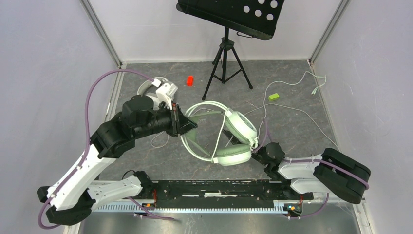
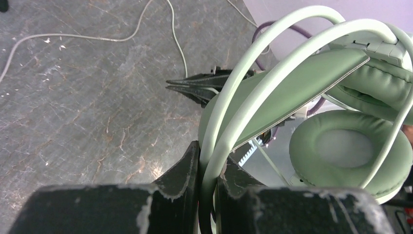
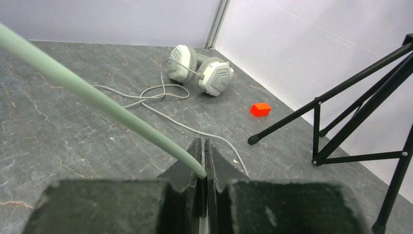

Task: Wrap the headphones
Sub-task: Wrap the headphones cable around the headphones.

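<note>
So, progress check: as far as I can judge, the mint headset's cable is only partly wrapped yet. Both arms have hold of the mint-green headset (image 1: 231, 155). The left gripper (image 2: 207, 163) is clamped tight on its thin headband hoops, and the right gripper (image 3: 203, 168) is pinched closed on the mint set's cable at the opposite side.

The white-grey headset (image 3: 202, 72) sits untouched well beyond the left gripper, with its cable (image 3: 195, 130) sprawled in loose loops beside it. Another pale cable (image 2: 178, 44) trails over the floor past the right gripper, also loose. So both cables are left to finish.

Hard to make out: where the mint set's cable joins, since the earcups block it. From above, the left arm also covers part of the white-grey set. A tiny red block (image 1: 190, 80) lies near that set.
</note>
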`<state>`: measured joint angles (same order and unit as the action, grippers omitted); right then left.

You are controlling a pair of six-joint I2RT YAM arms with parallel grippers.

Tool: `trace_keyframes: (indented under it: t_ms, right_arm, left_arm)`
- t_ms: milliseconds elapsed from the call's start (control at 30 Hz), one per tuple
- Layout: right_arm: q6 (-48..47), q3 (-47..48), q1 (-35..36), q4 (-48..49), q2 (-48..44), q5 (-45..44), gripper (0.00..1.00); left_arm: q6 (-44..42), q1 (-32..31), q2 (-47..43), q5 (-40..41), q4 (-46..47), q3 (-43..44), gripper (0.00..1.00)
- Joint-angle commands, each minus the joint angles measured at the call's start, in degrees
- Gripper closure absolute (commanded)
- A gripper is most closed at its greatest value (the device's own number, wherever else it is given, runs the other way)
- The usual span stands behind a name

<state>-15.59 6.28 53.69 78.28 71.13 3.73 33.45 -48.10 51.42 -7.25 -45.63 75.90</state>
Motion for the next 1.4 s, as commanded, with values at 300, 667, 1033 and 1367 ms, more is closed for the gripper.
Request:
trace_keyframes:
  t_ms: [300, 667, 1033, 1367]
  right_arm:
    - [-0.6, 0.2, -3.1, 4.1, -4.8, -5.2, 0.81]
    - [-1.4, -0.5, -6.4, 3.8, -8.1, -6.9, 0.84]
    - [6.4, 10.0, -11.2, -27.1, -14.5, 2.8, 0.89]
    - [7.2, 18.0, -12.4, -44.4, -17.2, 1.6, 0.98]
  left_arm:
    - [-10.3, -0.1, 4.8, -18.4, -1.5, 2.2, 0.90]
    - [-21.7, -0.1, 5.5, -12.8, -8.3, 1.1, 0.91]
    - [-33.3, -0.1, 6.0, 7.0, -10.3, -1.4, 0.91]
    - [-40.2, -0.2, 9.9, 13.1, -12.1, -3.9, 0.91]
